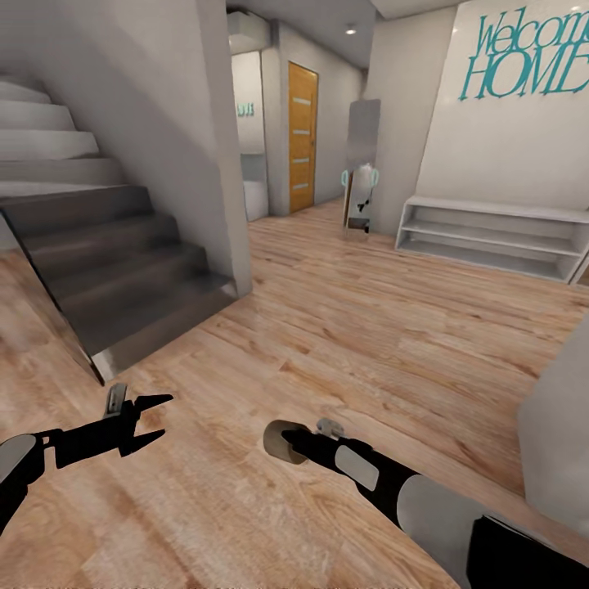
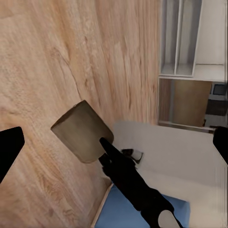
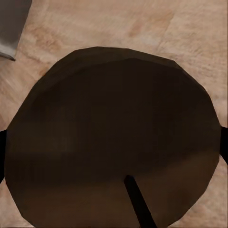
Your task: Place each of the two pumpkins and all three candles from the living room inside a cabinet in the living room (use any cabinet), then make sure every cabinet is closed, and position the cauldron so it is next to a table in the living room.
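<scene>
Fingers of the right tool point(image 1: 296, 442) clamp a candle point(image 1: 284, 442) above the wood floor point(image 1: 352, 327); the left tool point(image 1: 155, 417) hangs empty, spread wide, just below the staircase point(image 1: 106, 270). White shelf point(image 1: 491, 233) stands beyond.

Candle point(image 3: 109, 137) end-on betw hand tips (wood floor point(image 3: 142, 23) behind)

pale beige-grey candle point(image 1: 285, 441) in the black right pincer point(image 1: 296, 442); light brown wood-grain floor point(image 1: 360, 343); dark grey stairs point(image 1: 123, 270); orange door point(image 1: 302, 137); white shelf point(image 1: 495, 236); teal lettering point(image 1: 528, 57).
</scene>
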